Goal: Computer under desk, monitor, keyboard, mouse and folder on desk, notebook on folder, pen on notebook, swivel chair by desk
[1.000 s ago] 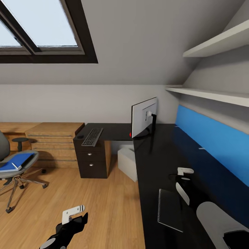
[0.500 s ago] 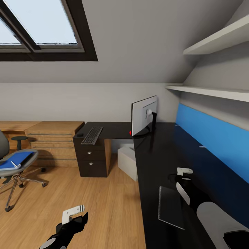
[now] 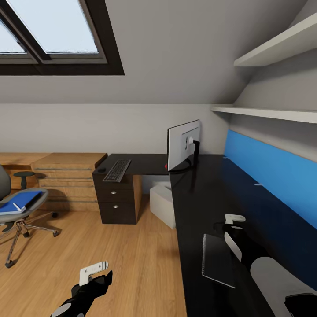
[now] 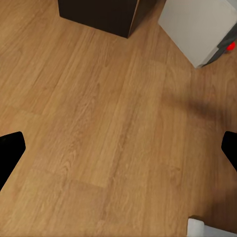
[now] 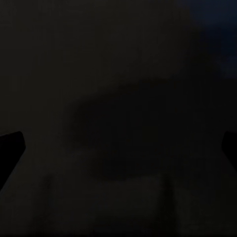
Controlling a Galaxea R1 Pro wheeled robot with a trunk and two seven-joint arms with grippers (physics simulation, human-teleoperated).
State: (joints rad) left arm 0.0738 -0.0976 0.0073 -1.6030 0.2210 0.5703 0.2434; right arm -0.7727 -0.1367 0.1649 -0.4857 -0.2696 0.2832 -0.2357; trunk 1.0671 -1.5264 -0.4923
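Left gripper [image 3: 94,272] low at bottom left of head view, fingers spread wide in wrist view. Right gripper [image 3: 233,222] at lower right, forearm extended forward, fingers likewise apart.

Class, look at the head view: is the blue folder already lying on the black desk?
No. The folder lies on the seat of the swivel chair, out on the floor apart from the desk.

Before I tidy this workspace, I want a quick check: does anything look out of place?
Yes. The bright blue flat folder lies on the grey swivel chair seat, off the glossy black desk. The thin dark grey notebook lies alone, far from the grey keyboard.
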